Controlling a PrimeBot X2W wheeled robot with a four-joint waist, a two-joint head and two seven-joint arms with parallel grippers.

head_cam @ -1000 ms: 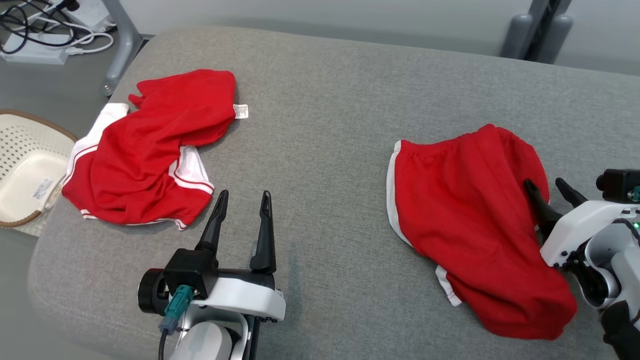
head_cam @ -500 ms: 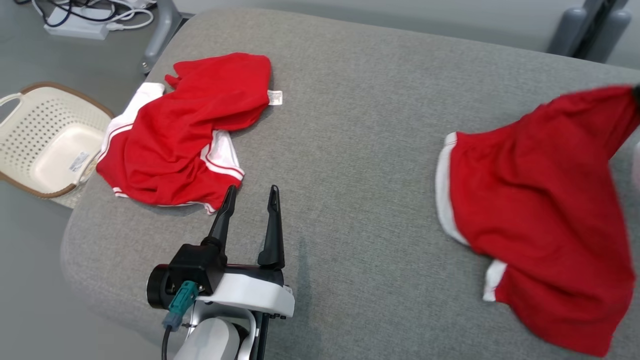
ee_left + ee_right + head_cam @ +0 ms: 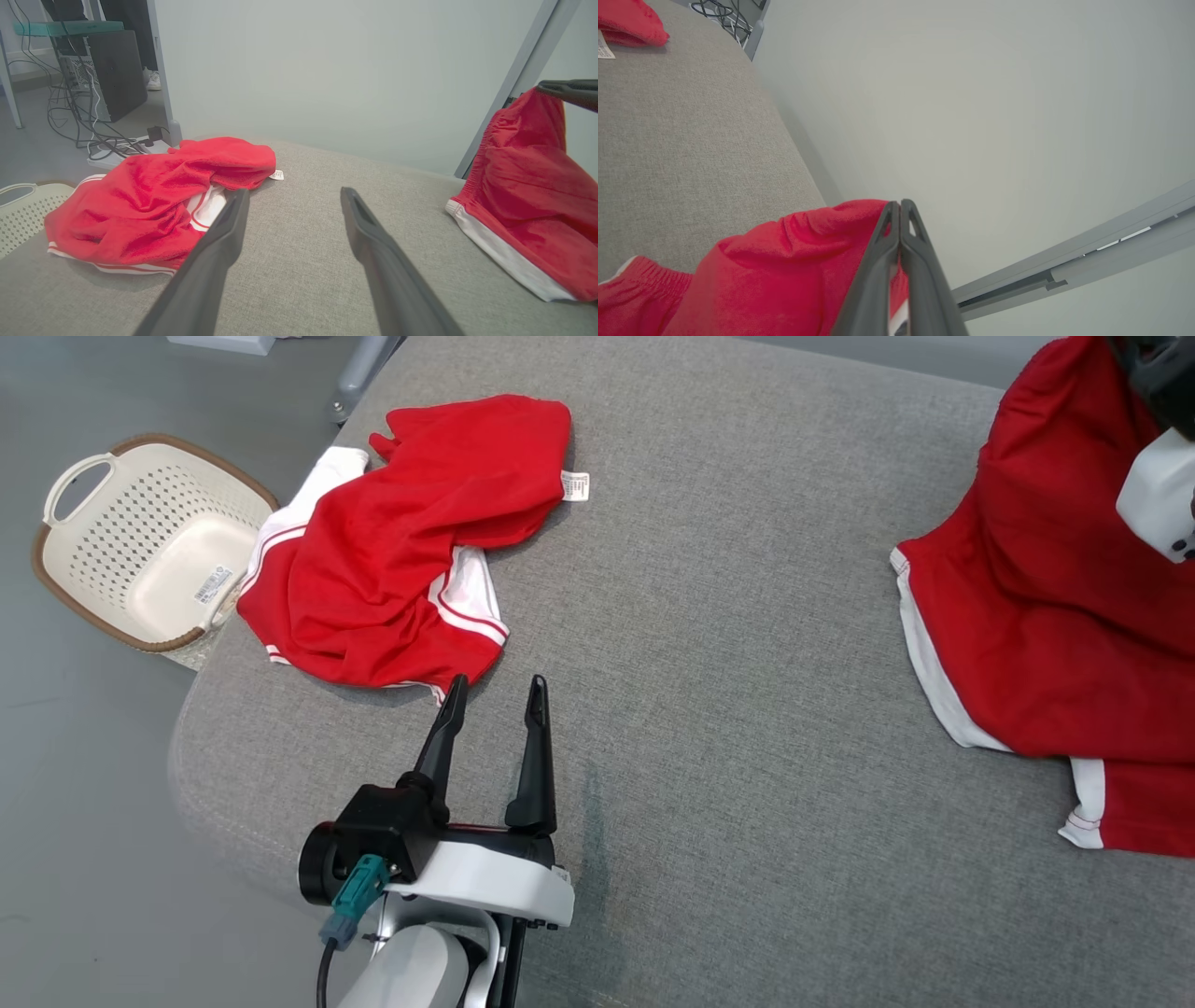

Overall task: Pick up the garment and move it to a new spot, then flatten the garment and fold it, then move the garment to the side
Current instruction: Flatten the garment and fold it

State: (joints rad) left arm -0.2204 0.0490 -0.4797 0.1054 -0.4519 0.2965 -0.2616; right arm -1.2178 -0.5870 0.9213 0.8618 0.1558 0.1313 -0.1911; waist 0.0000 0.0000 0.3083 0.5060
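Hovering low over the grey upholstered surface [image 3: 728, 728], the left gripper [image 3: 497, 683] holds its fingers spread wide, empty. To the right, the right gripper [image 3: 900, 205] is pinched tight on the red shorts [image 3: 1046, 616] — top edge lifted, white-trimmed hem resting on the surface. Farther left lies a second red garment [image 3: 411, 551], crumpled near a cream basket [image 3: 154, 509]

I am seeing the red shorts [image 3: 1046, 597] cut off at the head view's right and top edges, and the print on the white label [image 3: 576, 485] is showing too small for me to read.
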